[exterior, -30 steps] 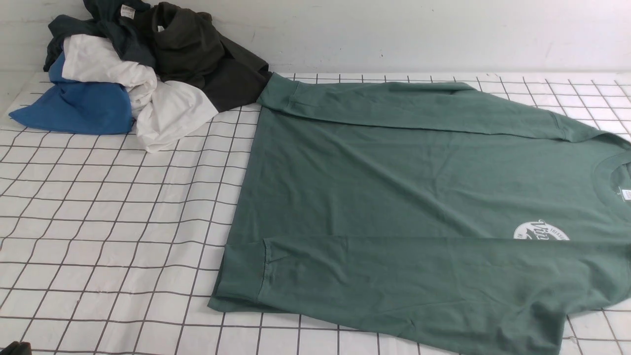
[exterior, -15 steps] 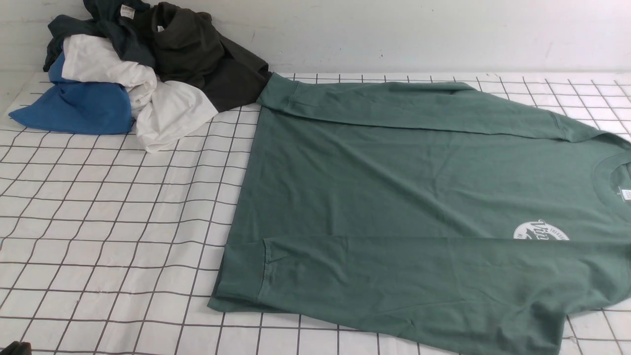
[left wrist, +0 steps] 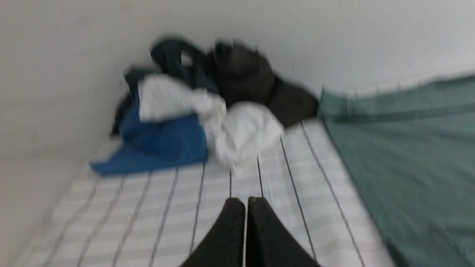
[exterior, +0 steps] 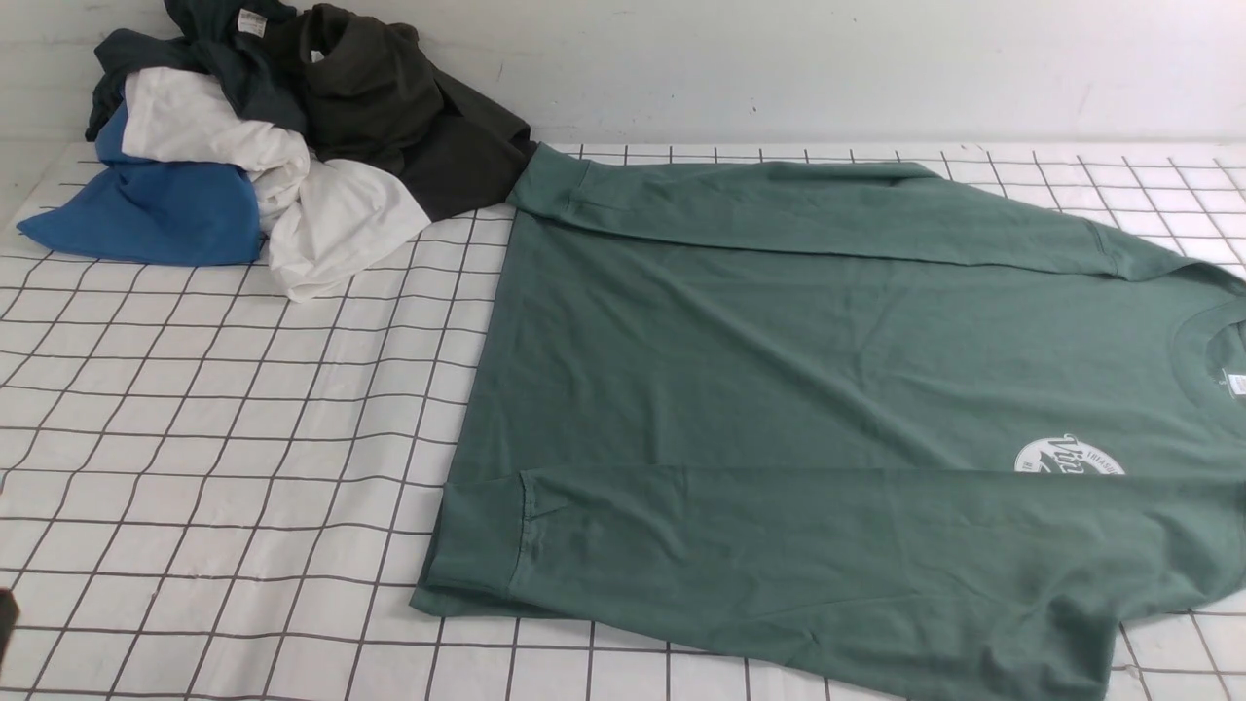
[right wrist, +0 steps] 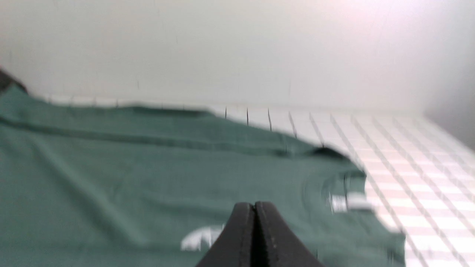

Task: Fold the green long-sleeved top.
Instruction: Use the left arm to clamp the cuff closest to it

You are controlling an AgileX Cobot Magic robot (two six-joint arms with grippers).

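Far-left corner of the grid-lined worktop (exterior: 224, 438): a heap of clothes (exterior: 273, 146), with blue, white and dark pieces bunched against the wall. My left gripper (left wrist: 245, 203), shown in its blurred wrist view, sits over the bare grid near the left edge; its jaws are pressed tip to tip with nothing between them, and they point toward the heap. Centre to right edge: the green long-sleeved top (exterior: 827, 389) lies flat, hem toward the middle of the worktop and neckline at the right edge. One sleeve is laid across the body along the far edge, the other along the near edge. The far cuff touches the heap's dark garment. A round white logo (exterior: 1069, 456) shows near the right edge, its lower part covered by the near sleeve. My right gripper (right wrist: 255, 206) is over the chest beside that logo, jaws clenched on nothing; it does not touch the fabric
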